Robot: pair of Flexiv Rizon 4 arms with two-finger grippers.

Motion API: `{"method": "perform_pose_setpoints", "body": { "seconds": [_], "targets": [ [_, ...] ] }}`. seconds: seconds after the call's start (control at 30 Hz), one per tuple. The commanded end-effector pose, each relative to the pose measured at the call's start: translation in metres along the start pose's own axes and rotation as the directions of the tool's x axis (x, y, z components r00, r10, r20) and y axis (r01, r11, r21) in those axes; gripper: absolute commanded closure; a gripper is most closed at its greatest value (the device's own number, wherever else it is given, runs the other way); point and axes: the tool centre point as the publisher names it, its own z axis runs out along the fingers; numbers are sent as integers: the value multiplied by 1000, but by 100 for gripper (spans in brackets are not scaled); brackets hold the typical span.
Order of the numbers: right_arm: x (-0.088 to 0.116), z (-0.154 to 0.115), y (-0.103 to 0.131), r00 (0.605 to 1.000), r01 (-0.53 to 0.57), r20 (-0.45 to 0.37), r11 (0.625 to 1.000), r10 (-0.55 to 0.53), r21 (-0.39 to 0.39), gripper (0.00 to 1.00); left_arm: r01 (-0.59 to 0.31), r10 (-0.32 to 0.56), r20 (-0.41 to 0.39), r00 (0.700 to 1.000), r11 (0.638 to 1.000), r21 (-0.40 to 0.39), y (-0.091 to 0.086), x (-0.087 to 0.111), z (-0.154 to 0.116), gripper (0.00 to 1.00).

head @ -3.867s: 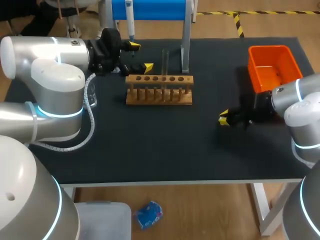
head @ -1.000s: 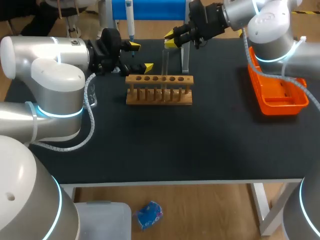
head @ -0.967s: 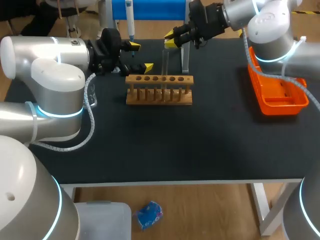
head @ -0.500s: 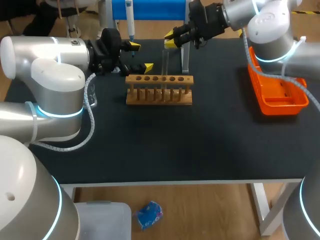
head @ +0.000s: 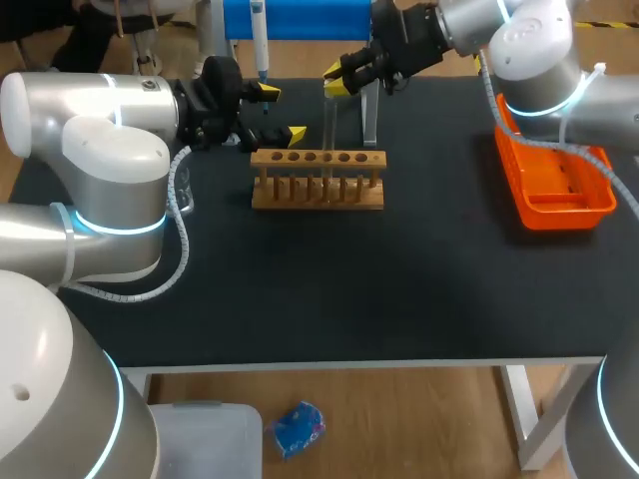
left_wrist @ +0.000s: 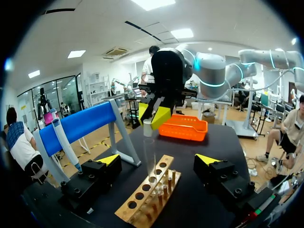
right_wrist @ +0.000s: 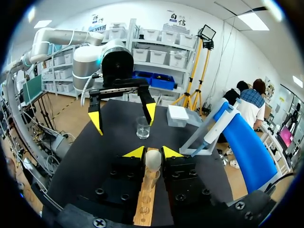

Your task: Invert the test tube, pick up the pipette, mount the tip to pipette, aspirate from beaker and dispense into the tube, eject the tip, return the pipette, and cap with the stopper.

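Right wrist view: right jaws pinch the white stopper at the tube's mouth, left jaws spread; a tilted push could crack the tube against the rack point(right_wrist: 145, 205).

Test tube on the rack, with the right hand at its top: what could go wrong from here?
1. The right hand appears to hold the stopper over the test tube's open top end, so the glass could slip or tilt in the wooden rack as the stopper goes on.
2. The left hand hangs open close beside the rack; a stray move of the right hand could swing it into that hand.
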Motion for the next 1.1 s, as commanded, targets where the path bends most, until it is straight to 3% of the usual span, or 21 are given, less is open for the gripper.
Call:
{"method": "perform_pose_setpoints", "body": {
  "seconds": [0.03, 0.83, 1.1],
  "targets": [
    [-1, 0, -2, 1000, -4, -5, 1000, 4, 4, 100, -1, 1, 0, 1000, 1000, 3, 1, 0, 0, 0],
    [8, 3, -19, 999, -42, -21, 999, 42, 23, 100, -1, 1, 0, 1000, 1000, 3, 1, 0, 0, 0],
    [6, -1, -15, 999, -39, -16, 999, 40, 23, 100, -1, 1, 0, 1000, 1000, 3, 1, 0, 0, 0]
  ]
}}
